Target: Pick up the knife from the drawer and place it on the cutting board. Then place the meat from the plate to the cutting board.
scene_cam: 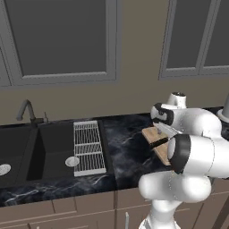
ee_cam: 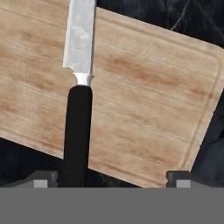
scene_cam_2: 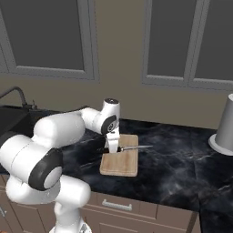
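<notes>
between open claw point(ee_cam: 112, 177), knife point(ee_cam: 78, 109) on cutting board point(ee_cam: 144, 109)

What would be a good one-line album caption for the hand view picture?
Open gripper above a black-handled knife lying across the wooden cutting board on the dark marble counter.

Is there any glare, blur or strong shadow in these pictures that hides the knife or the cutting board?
Hand view: even light, sharp; the knife lies plainly on the cutting board, with only faint sheen on the blade. Right base view: soft and grainy, no glare. Left base view: no glare, but the arm covers much of the board.
</notes>
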